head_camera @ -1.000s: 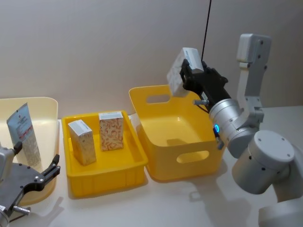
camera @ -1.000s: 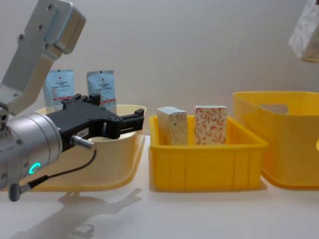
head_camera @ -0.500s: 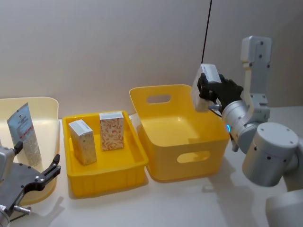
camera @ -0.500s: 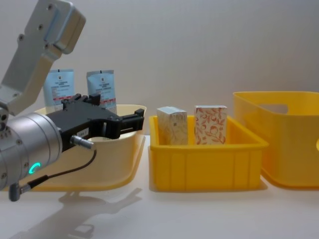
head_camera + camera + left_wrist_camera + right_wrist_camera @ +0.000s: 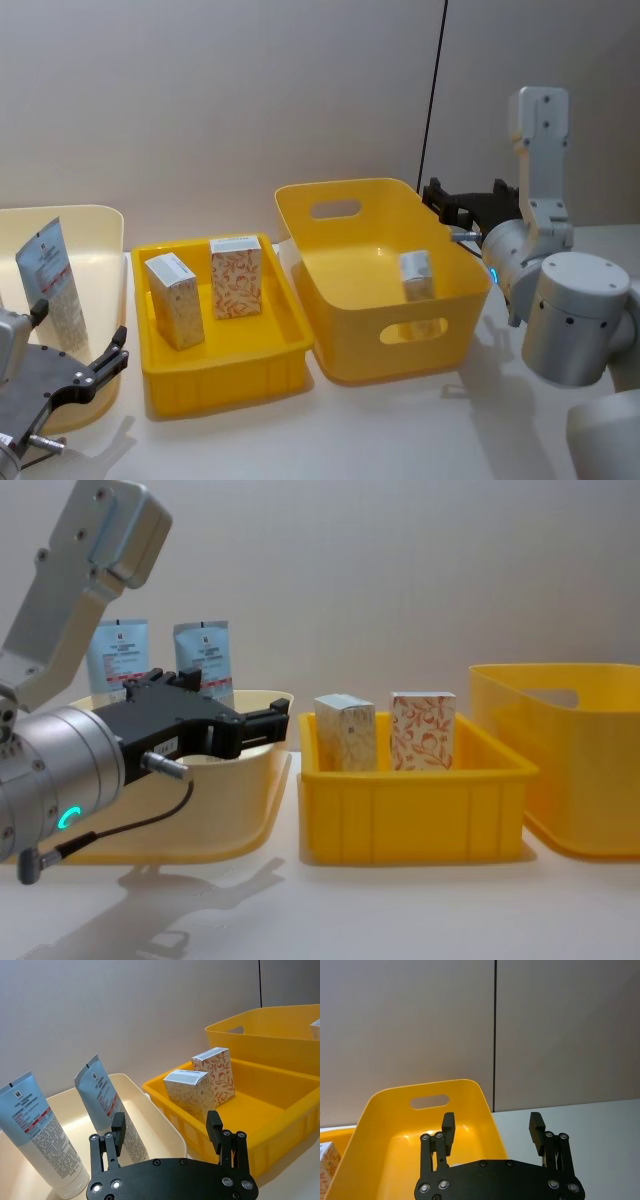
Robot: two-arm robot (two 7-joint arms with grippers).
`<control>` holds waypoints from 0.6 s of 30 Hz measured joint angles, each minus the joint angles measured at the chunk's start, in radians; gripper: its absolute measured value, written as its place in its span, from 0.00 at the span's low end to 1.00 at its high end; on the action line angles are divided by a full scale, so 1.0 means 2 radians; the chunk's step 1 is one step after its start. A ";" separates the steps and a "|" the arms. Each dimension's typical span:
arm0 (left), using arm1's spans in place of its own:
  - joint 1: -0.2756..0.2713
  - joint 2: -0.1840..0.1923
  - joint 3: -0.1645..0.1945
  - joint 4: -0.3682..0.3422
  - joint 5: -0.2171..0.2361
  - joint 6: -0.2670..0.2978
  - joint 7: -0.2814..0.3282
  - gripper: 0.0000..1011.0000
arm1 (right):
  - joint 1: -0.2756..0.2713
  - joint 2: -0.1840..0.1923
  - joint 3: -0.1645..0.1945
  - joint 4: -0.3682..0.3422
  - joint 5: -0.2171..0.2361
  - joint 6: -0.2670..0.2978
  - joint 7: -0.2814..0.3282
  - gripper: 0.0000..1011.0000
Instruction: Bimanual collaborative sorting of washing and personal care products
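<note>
Cardboard cartons are what the next pick turns on. The marbled carton and the leaf carton are standing upright in the tray, just apart, with their long axes vertical. A third carton is sitting in the deep bin, against its right wall. Two tubes are leaning blue end up in the cream bin.

The right gripper is hovering over the deep bin's right rim, with its jaws spread and nothing in them. From it, the tray cartons are lying to the left, across the whole deep bin, and the leaf carton is the closer of the two. The left gripper is hanging in front of the cream bin, just beside the tray, also spread and empty. It is clearly the nearer arm to the tray cartons and the tubes. If the right arm is taking the cartons, it is probably facing a leftward reach and a descent from above.
</note>
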 joint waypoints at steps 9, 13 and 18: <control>0.000 0.000 0.000 0.000 0.000 0.000 0.000 0.99 | 0.003 0.002 0.001 0.004 -0.005 0.012 -0.004 0.99; 0.000 0.000 0.000 0.000 0.000 0.000 0.000 0.99 | 0.003 0.003 0.001 0.005 -0.006 0.016 -0.006 0.99; 0.000 0.000 0.000 0.000 0.000 0.000 0.000 0.99 | 0.004 0.003 0.002 0.006 -0.007 0.018 -0.006 0.99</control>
